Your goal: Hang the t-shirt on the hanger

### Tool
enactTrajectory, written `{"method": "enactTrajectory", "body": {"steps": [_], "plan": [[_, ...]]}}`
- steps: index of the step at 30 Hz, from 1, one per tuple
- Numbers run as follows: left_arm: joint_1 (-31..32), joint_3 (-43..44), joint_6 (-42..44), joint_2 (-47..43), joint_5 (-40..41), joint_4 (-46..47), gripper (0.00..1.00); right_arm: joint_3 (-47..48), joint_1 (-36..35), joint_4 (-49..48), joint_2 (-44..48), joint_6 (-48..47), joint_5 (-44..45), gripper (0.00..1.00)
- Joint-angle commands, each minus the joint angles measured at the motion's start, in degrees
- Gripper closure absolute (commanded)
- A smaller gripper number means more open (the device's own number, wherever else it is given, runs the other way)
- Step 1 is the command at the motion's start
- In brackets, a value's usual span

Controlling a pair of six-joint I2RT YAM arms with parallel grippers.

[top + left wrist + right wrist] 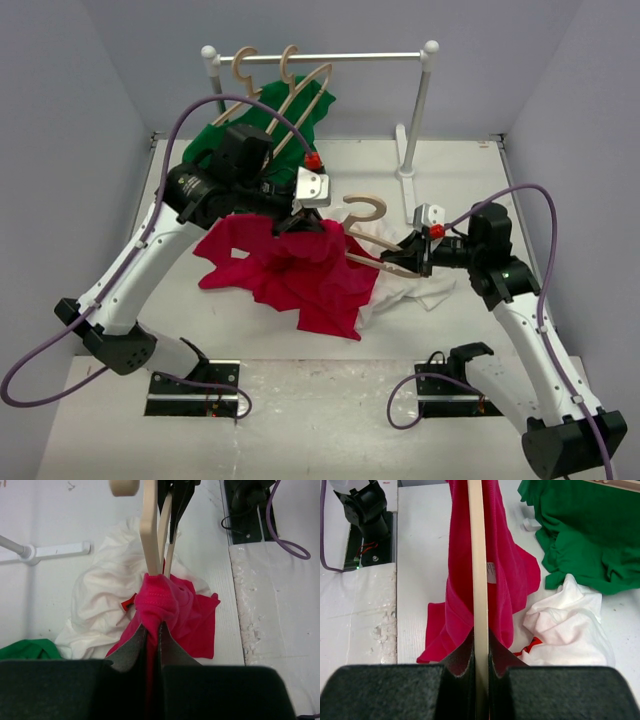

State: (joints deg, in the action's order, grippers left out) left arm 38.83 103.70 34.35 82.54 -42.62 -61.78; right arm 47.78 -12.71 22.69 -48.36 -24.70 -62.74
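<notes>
Top external: left gripper (297, 222) is pinching the red t-shirt (300, 272) bunched at one hanger (479, 555) end; right gripper (398, 262) is clamping the hanger (shirt mostly draping onto the table (470, 180)).

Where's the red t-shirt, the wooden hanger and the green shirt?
red t-shirt (300, 275): top view, middle of the cloth.
hanger (479, 555): right wrist view, its long arm.
green shirt (580, 535): right wrist view, middle folds.

Green shirt (315, 112) hanging on a white rack (350, 57), crumpled white garment (420, 290) on the table (455, 170)
</notes>
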Motion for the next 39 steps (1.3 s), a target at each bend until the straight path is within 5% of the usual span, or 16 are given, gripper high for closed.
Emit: {"method": "enactTrajectory", "body": {"steps": [1, 5, 6, 7, 9, 12, 17, 22, 26, 33, 39], "plan": [[0.5, 0.5, -2.4, 1.0, 5.3, 4.5, 1.00, 2.7, -0.7, -5.5, 1.2, 0.6, -6.8, 1.00], [0.5, -0.9, -4.7, -0.5, 11.8, 7.3, 1.00, 0.7, -0.7, -12.8, 1.9, 9.4, -4.2, 0.89], [0.6, -2.6, -6.0, -1.5, 13.8, 9.1, 1.00, -0.2, -0.7, -16.2, 2.9, 15.5, 2.0, 0.34], [0.6, -4.3, -7.2, -2.8, 16.0, 10.6, 1.00, -0.7, -0.7, -18.5, 4.0, 20.4, 8.0, 0.02], [0.5, -7.1, -9.3, -5.6, 19.6, 12.4, 1.00, -0.2, -0.7, -16.9, 6.5, 29.6, 25.9, 0.01], [0.5, -11.6, -12.7, -11.3, 24.5, 15.8, 1.00, 0.4, -0.5, -10.3, 11.4, 49.4, 65.2, 0.01], [0.5, -18.2, -19.6, -18.1, 29.2, 23.3, 1.00, -6.9, -0.2, -10.2, 18.4, 64.7, 60.7, 0.07], [0.5, -19.6, -24.0, -20.5, 25.1, 27.8, 1.00, -15.1, -4.0, -28.3, 9.2, 78.2, 38.7, 0.23], [0.5, -18.6, -26.1, -20.0, 22.8, 28.8, 1.00, -11.6, -14.9, -35.9, -0.1, 77.7, 43.8, 0.23], [0.5, -16.1, -28.9, -17.3, 20.1, 29.5, 1.00, -7.5, -18.5, -41.4, -10.7, 79.7, 48.3, 0.26], [0.5, -16.4, -30.0, -16.9, 21.4, 31.1, 1.00, -8.0, -21.5, -38.4, -15.4, 77.6, 53.9, 0.40]]}}
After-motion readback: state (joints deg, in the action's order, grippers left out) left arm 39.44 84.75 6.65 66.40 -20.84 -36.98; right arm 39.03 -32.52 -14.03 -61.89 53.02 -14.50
